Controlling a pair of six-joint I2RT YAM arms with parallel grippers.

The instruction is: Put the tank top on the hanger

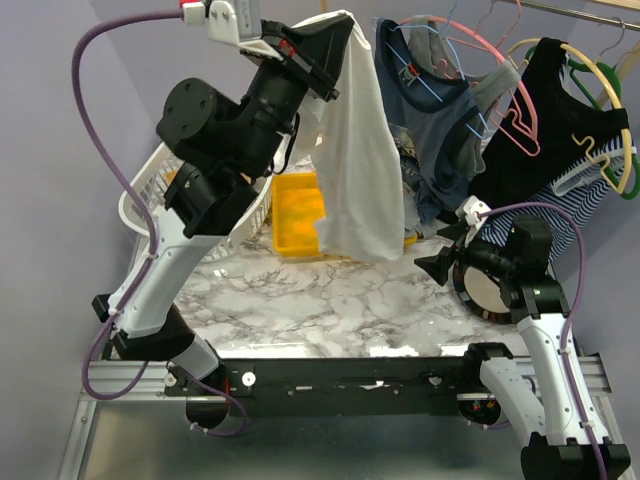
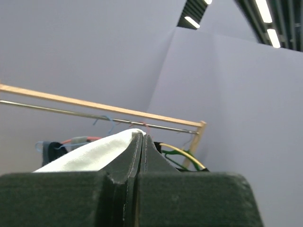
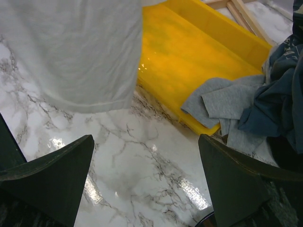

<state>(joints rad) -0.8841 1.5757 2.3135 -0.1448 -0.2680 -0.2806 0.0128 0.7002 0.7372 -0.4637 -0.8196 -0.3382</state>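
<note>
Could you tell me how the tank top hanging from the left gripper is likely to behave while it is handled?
Probably very floppy: the tank top hangs straight down in soft folds from the shut left gripper. Likely light, since one small pinch carries it all. Its loose hem may well sway or drag across the marble table.

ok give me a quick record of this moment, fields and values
left fingers: shut on the tank top, raised high near the rail
tank top: hanging free, hem near the yellow tray
right fingers: open, low over the marble table, holding nothing
hanger: pink wire, at the rail among hung clothes
task state: top not yet on hanger
</note>
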